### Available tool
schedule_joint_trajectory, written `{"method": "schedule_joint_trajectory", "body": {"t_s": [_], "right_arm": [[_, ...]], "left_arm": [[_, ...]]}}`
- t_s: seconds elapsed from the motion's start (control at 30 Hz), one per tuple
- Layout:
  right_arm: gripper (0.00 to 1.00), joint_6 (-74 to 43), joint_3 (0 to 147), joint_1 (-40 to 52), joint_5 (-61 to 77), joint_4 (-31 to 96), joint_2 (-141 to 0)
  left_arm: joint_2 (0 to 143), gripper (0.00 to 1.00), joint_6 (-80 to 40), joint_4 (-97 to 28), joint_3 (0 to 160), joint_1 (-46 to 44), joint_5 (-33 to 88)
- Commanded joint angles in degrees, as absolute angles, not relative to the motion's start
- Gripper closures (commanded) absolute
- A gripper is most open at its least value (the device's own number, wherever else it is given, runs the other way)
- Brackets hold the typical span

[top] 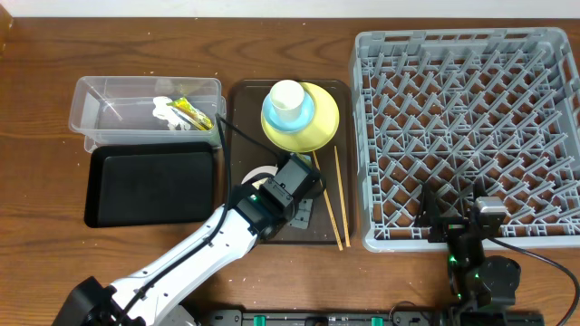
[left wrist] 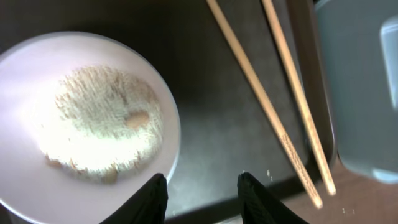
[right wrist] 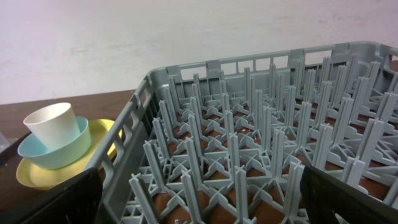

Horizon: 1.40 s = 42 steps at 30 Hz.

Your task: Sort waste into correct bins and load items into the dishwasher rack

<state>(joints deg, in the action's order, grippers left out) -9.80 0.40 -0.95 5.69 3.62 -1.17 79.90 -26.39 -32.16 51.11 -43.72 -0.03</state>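
A white bowl (left wrist: 81, 118) holding white food crumbs (left wrist: 102, 118) sits on the brown serving tray (top: 243, 100). My left gripper (left wrist: 202, 196) hovers over the bowl's right rim, open, with the rim just inside the left fingertip (left wrist: 157, 193) and nothing gripped. In the overhead view the left gripper (top: 292, 186) hides most of the bowl (top: 256, 174). Two chopsticks (top: 338, 195) lie on the tray's right side. A white cup (top: 287, 100) stands in a light blue dish (top: 304, 116) on the yellow plate (top: 322, 127). My right gripper (right wrist: 205, 199) is open above the front edge of the dishwasher rack (top: 471, 136).
A clear tub (top: 109, 95) at the back left holds a white tissue (top: 163, 113) and a snack wrapper (top: 192, 112). In front of it lies a black tray (top: 149, 186), bare inside. The rack's wall stands close to the right of the chopsticks (left wrist: 273, 112).
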Motion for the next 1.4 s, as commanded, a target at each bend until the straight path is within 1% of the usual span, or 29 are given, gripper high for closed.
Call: {"method": "schedule_joint_trajectory", "body": {"t_s": [0.0,0.3,0.43,0.6,0.63,0.9,0.97,1.1,1.37], "right_arm": [[0.01,-8.93,0.32,-1.52,5.61,3.86,-1.19],[0.01,-8.95,0.32,-1.52,5.61,3.86,-1.19],[0.01,-8.93,0.32,-1.54,5.61,3.86,-1.19],[0.01,-8.93,0.32,-1.54,5.61,3.86,-1.19],[0.01,-8.93,0.32,-1.52,5.61,3.86,-1.19],[0.01,-8.93,0.32,-1.52,5.61,3.84,-1.19],[0.01,-8.93,0.32,-1.52,5.61,3.84,-1.19],[0.01,-8.93,0.32,-1.52,5.61,3.84,-1.19],[0.01,-8.93,0.32,-1.52,5.61,3.86,-1.19]], "left_arm": [[81.71,0.6,-26.94,-30.02,51.48,-43.79,-4.14],[88.23,0.6,-27.77,-26.48,51.48,-43.79,-4.23],[90.26,0.6,-27.77,-25.45,51.48,-43.79,-6.2],[90.78,0.61,-27.75,-25.17,51.48,-43.75,-7.2],[90.87,0.64,-27.77,-25.1,51.48,-43.75,-7.18],[93.38,0.64,-28.21,-24.69,51.48,-43.75,-7.09],[93.38,0.66,-28.21,-24.64,51.48,-43.75,-7.11],[93.38,0.73,-28.23,-24.6,51.48,-43.75,-7.09],[93.38,0.81,-28.23,-25.43,51.48,-43.75,-6.9]]}}
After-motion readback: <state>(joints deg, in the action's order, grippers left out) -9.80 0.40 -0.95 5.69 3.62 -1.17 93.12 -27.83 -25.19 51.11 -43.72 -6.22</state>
